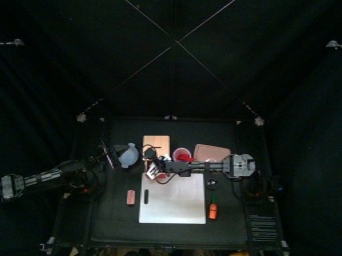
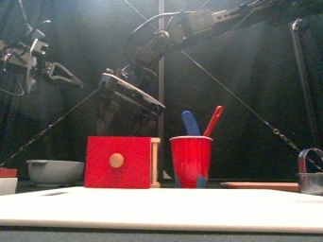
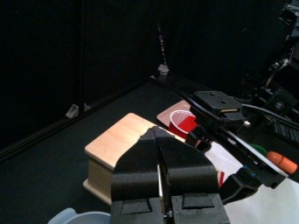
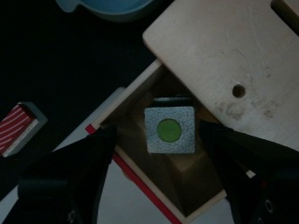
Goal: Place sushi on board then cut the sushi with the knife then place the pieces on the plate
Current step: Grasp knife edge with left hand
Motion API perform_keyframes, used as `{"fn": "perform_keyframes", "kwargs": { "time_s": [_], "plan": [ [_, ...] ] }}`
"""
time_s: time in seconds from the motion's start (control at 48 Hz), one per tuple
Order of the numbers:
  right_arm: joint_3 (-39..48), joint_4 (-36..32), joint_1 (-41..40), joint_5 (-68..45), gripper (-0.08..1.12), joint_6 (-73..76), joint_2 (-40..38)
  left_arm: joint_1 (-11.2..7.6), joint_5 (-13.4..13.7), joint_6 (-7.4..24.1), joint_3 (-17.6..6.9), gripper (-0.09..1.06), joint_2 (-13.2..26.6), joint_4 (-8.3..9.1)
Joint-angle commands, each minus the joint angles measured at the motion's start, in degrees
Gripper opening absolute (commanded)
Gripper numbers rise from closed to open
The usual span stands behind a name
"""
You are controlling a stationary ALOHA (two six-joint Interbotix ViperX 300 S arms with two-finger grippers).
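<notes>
White board (image 1: 174,200) lies flat at 6 o'clock, nearest the table's front edge, and its top is bare. A small red toy (image 1: 131,196) lies on the black table at the board's 9 o'clock, just off its edge. An orange toy (image 1: 211,211) sits at the board's 4 o'clock, right at the rim; whether it rests on the board cannot be told.

Behind the board, at its 12 o'clock, the drawer (image 2: 120,161) with its red front stands pulled out from the box (image 1: 158,142). The sushi (image 4: 172,130) lies inside the drawer, one piece with a pale square face up and a green centre. The right gripper (image 4: 163,149) hangs over the drawer with its jaws spread wide, one on each side of the sushi and clear of it, holding nothing.

A red cup (image 2: 191,159) stands just beside the box at 1 o'clock, with the blue knife (image 2: 191,123) and the red knife (image 2: 213,120) upright in it. The pink tray (image 1: 211,152) lies at 2 o'clock, beyond the cup. The bowl (image 2: 53,171) sits at 10 o'clock, near the box's other side.

The left gripper (image 3: 159,138) is raised above the table at 9 o'clock, its jaws pressed together on nothing and pointing toward the box.
</notes>
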Motion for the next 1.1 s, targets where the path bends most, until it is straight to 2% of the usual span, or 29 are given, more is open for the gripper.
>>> {"fn": "perform_keyframes", "kwargs": {
  "time_s": [0.021,0.354,1.104],
  "plan": [
    [-1.58,-0.26,-0.26,-0.35,1.04,0.0,-1.58,0.0,-0.62,-0.09,-0.62,0.06,0.18,0.09],
    [-2.37,-0.62,0.62,-0.35,1.04,0.0,-1.93,-0.09,-0.53,-0.09,-0.44,0.06,0.18,-0.7],
    [-2.37,-1.76,0.44,0.53,1.03,0.0,-2.29,-0.09,-0.53,-0.09,-0.09,0.06,0.09,-0.7]
  ]
}}
